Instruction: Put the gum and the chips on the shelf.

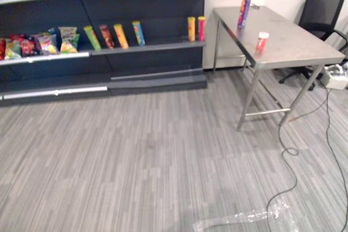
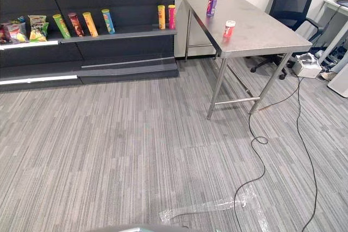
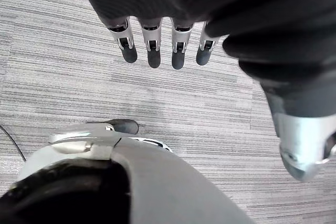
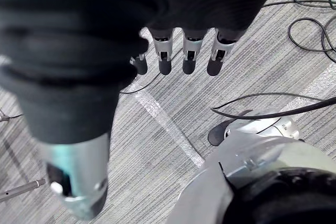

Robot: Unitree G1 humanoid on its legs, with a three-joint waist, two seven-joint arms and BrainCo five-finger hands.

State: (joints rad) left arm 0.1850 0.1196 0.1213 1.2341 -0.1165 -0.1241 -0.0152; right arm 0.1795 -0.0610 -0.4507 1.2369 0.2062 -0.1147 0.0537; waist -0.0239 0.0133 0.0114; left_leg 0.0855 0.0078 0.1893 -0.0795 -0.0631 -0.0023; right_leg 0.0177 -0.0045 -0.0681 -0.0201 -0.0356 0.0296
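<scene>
Left hand (image 3: pixel 153 50) hangs at the robot's side, fingers straight and apart, nothing in it. Right hand (image 4: pixel 189 55) is the same: loose fingers over the floor (image 4: pixel 131 145), empty. Out ahead, the bench (image 1: pixel 293 42) stands well off to the right. On it the tall purple chips can (image 1: pixel 244 10) is upright at the far end, and the small red gum tub (image 1: pixel 261 42) sits nearer the front edge. The shelf (image 1: pixel 157 12) lines the wall on the left. This looks like the opening step, no pick-up begun. Next call: walk to the bench and close a hand round one item.
</scene>
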